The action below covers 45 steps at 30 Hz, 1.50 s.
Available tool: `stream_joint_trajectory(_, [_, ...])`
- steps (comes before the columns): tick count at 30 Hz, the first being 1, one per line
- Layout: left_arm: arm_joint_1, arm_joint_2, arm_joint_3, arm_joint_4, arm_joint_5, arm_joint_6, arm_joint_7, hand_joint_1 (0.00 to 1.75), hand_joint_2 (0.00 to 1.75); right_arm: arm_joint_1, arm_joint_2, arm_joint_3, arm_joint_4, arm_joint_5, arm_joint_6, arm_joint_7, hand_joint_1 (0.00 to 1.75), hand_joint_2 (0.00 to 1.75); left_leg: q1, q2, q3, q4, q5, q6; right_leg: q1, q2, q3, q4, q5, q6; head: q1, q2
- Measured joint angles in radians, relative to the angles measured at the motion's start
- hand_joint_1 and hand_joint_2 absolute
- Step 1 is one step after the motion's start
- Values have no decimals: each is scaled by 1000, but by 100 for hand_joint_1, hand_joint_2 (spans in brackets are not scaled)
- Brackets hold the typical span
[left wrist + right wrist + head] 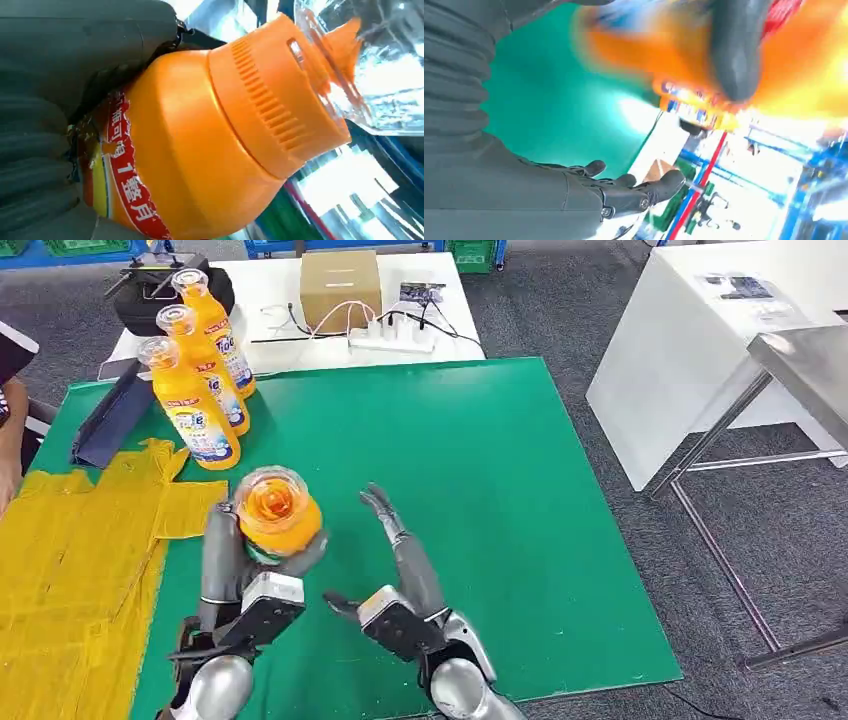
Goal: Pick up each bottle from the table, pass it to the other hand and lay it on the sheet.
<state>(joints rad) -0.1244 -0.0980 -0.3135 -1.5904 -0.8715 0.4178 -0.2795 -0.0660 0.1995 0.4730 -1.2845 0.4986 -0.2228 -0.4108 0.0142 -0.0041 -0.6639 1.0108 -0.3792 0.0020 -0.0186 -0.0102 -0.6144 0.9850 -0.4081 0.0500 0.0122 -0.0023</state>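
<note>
My left hand [240,570] grips an orange bottle [277,512] upright above the green mat, its clear cap facing the head camera. The left wrist view gives a close look at this bottle [200,150] and its ribbed orange collar against my left hand [45,125]. My right hand [400,560] is open just to the right of the bottle, fingers spread and apart from it. In the right wrist view my right hand [624,192] is open, with the blurred bottle [664,55] in front of it. Three more orange bottles [195,415] stand at the mat's back left. The yellow sheet [70,570] lies at the left.
A green mat [500,520] covers the table. A dark blue folder [110,420] lies beside the standing bottles. A person's arm [12,410] is at the far left edge. Behind are a cardboard box [340,285], a power strip [390,338] and a black bag [140,295].
</note>
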Motion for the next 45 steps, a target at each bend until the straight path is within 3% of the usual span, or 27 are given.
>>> stream_joint_trajectory(9, [-146,166,139,209,-651,2,288,175,175,66,-22,-140,-75,-53,43,-24,0,175,1,1,0,0,1,0,1,0,0,0,1,0,0,0])
stream_joint_trajectory(17, [-217,246,161,374,-684,-28,305,175,175,72,-25,-173,-106,-56,45,-29,0,175,1,1,0,0,1,-1,0,0,-1,1,1,0,0,0])
stream_joint_trajectory(21, [-260,279,141,450,-691,-154,367,175,175,72,-25,-175,-112,-56,45,-29,0,175,1,1,0,0,1,-1,0,0,-2,0,1,0,0,0])
stream_joint_trajectory(31, [-441,302,46,903,-691,-258,431,175,175,66,-30,-167,-117,-26,42,-27,0,175,1,1,0,0,2,-2,1,1,-1,1,1,-1,0,0])
stream_joint_trajectory(32, [-448,303,42,926,-691,-258,433,0,175,66,-31,-167,-117,-26,42,-27,0,175,1,1,0,0,2,-2,1,0,-1,1,1,-1,0,0])
stream_joint_trajectory(45, [-465,315,17,1006,-692,-170,484,0,175,71,-43,-170,-116,-27,40,-20,0,175,1,0,-1,0,2,-2,1,0,-1,1,1,-1,0,0])
